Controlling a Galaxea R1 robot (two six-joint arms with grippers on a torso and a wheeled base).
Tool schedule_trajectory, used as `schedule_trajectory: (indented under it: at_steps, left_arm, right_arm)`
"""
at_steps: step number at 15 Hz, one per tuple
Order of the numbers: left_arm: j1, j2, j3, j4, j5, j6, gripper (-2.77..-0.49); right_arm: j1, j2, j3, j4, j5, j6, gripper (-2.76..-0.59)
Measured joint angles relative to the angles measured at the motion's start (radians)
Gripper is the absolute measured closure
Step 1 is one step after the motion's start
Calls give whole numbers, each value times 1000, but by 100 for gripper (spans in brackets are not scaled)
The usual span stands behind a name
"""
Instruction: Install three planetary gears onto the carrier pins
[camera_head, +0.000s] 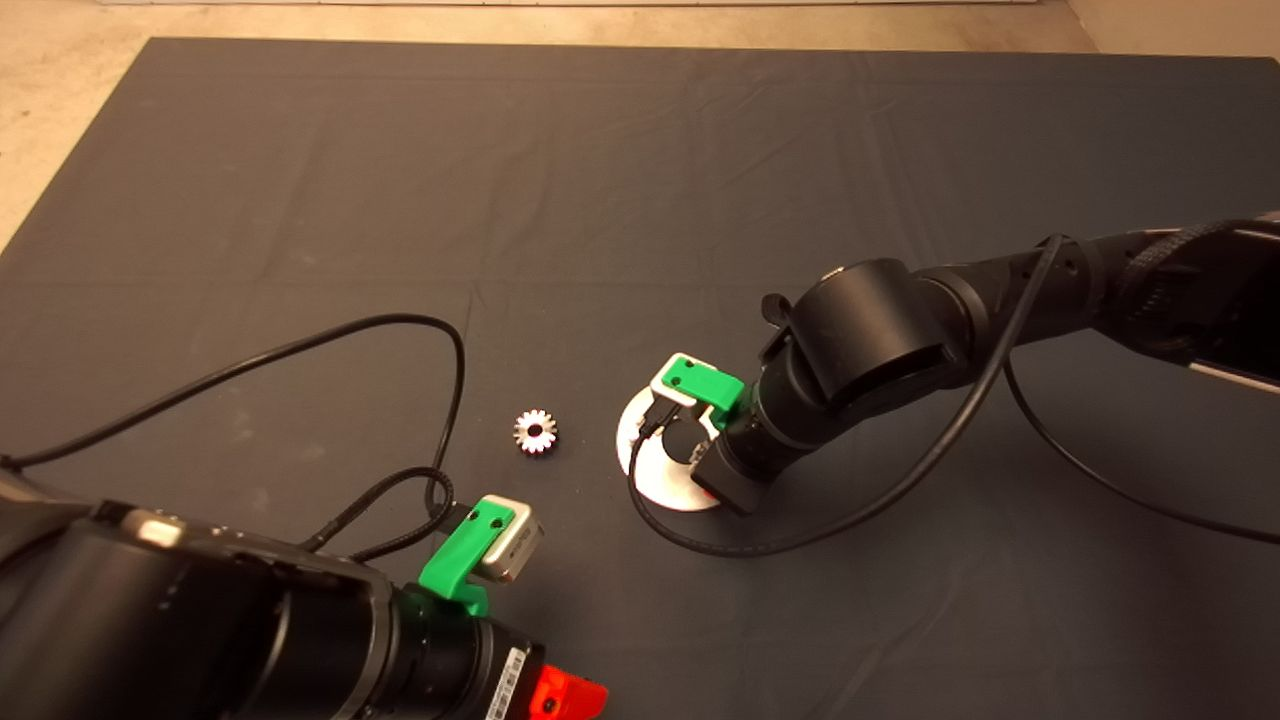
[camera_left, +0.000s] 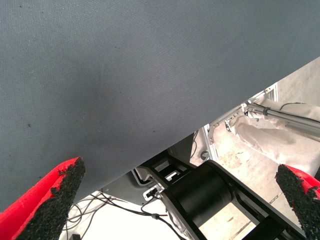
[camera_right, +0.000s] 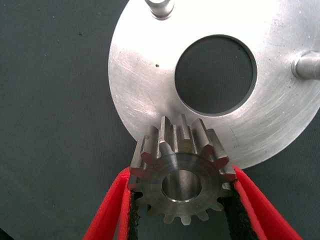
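**A:** Where's my right gripper (camera_right: 182, 212)?

**B:** Over the disc (camera_head: 655, 480), which lies on the mat (camera_head: 640, 200) right of centre. The right arm (camera_head: 880, 350) comes in from the right edge and covers part of the disc from above.

**A:** On my wrist feed I have a gear (camera_right: 181, 180) pinched between the two red fingers (camera_right: 112, 210), black pads against its teeth on both sides. I see its central hole face-on. It sits over the disc's rim, on the side nearest the camera.

**B:** Is it on a pin?

**A:** I can't tell. There's something pale inside the hole, but I can't say whether it's a pin top. Two other pins are plain to see: one (camera_right: 161, 7) at the far rim, one (camera_right: 307, 65) off to the side, both upright and bare. The big centre hole (camera_right: 216, 75) shows mat through it.

**B:** From above I see a second gear (camera_head: 535, 431) lying flat on the mat, near the disc on its left, not touching it. I can't find a third.

**A:** Me neither. And my left gripper (camera_left: 182, 192)?

**B:** Low at the lower left, arm (camera_head: 200, 620) coming in from that corner, well apart from the loose gear.

**A:** Its fingers (camera_left: 55, 197) stand wide apart with nothing between them. Past them I see only the mat's edge, and beyond it the floor and some black robot hardware.
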Motion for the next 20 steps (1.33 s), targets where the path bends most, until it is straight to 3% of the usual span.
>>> schedule_trajectory:
  at_steps: [14, 20]
  left_arm:
    - [0, -7, 0, 0, 0, 0, -276]
    - [0, -10, 0, 0, 0, -1, -276]
  right_arm:
    - [0, 1, -8, 1, 0, -31, -97]
    - [0, -44, 7, 1, -1, -32, -97]
